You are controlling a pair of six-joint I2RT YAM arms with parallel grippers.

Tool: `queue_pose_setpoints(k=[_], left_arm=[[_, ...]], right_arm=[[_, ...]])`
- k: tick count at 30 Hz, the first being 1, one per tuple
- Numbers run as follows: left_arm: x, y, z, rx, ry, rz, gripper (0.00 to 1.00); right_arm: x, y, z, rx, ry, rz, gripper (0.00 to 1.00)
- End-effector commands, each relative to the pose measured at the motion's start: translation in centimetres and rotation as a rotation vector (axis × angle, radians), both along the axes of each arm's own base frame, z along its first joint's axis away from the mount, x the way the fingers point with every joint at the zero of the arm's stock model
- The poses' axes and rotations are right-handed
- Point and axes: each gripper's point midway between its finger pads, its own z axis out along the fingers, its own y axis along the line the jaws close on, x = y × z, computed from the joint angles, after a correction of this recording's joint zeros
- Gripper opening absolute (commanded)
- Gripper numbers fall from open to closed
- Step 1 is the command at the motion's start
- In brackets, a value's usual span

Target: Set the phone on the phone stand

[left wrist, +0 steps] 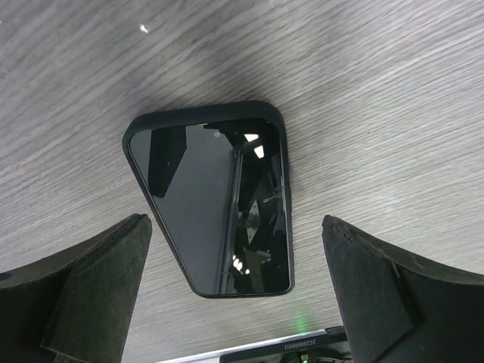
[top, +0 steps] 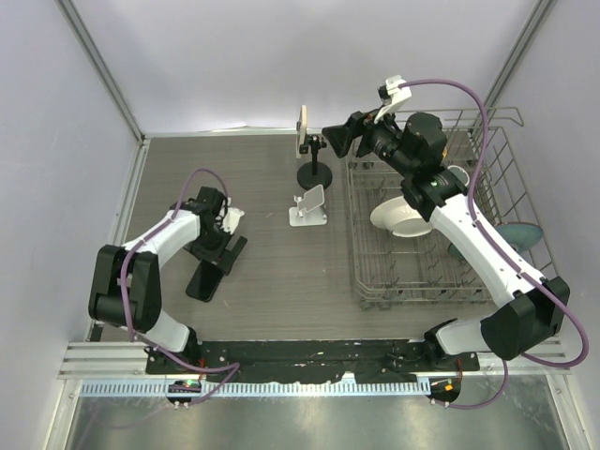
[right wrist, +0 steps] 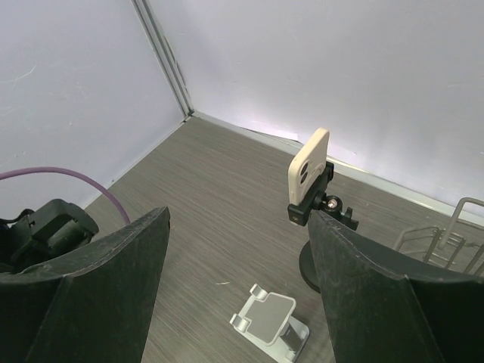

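Left pincer [left wrist: 234, 227] first: it's spread wide and gripping nothing. Its dark fingers [left wrist: 83, 295] hang on either side of the flat, glossy black phone [left wrist: 215, 200], which lies screen up on the grey wood-grain table [left wrist: 393, 91]. From my wrist view there looks to be a gap on both sides, though I can't swear the pads aren't brushing it. So I reckon I'm at the grab step, with the black phone not yet picked up.

Moving right, the small silver metal phone stand [top: 309, 206] sits near the middle of the table. It's empty and well apart from the black phone. Just behind it is a black pole stand with a round base [top: 315, 173], and a cream slab-shaped phone [top: 303, 129] is clamped on top, so that one's taken. My right pincer [right wrist: 240, 219] is open too and holds nothing. It's up in the air near the pole stand, pointing at it. Furthest right is a wire dish rack [top: 412, 281] with a white ceramic bowl [top: 398, 217] in it, which isn't my business here.

Next move as I see it:
- drop lower and close across the phone's narrow sides
- lift it and carry it right
- tilt it so the bottom edge lands on the silver stand's little lip

A flat phone on a table could easily slide instead of lifting, so it'll need a careful squeeze.
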Motion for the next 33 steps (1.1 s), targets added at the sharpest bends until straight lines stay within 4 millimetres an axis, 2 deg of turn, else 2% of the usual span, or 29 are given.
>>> queue_pose_setpoints(k=[1,14,18,22,26,28,31,32,33], left_arm=[[-0.3,1.3,-0.8,0.075,0.024,0.001,1.00],[-0.5,1.6,-3.1,0.069,0.121,-0.015,1.00],[-1.2,0.1,-3.7,-0.030,0.197,-0.020,0.94],[-1.9,-0.4,-4.9,-0.050,0.271,-0.029,0.88],[-1.8,-1.1,-5.3,-0.087,0.282,-0.033,0.86],[-1.6,-1.2,-5.4,-0.095,0.275,-0.033,0.81],[-1.4,-1.1,-5.5,-0.087,0.267,-0.023,0.68],[-1.3,-1.2,-5.5,-0.090,0.262,-0.019,0.61],[-1.0,-1.3,-5.3,-0.094,0.245,-0.021,0.46]], right_arm=[[-1.4,-0.7,3.7,0.030,-0.102,0.007,0.79],[-2.0,-0.8,4.1,0.035,-0.120,0.015,0.79],[-1.9,-0.8,4.1,0.035,-0.120,0.012,0.79],[-1.7,-0.9,4.0,0.031,-0.118,0.003,0.79],[-1.7,-1.0,3.9,0.031,-0.118,0.000,0.79],[-1.6,-1.0,3.9,0.031,-0.118,-0.002,0.79],[-1.6,-1.0,3.9,0.032,-0.118,-0.003,0.79],[-1.5,-1.0,3.8,0.032,-0.115,-0.005,0.79],[-1.5,-1.0,3.8,0.032,-0.115,-0.005,0.79]])
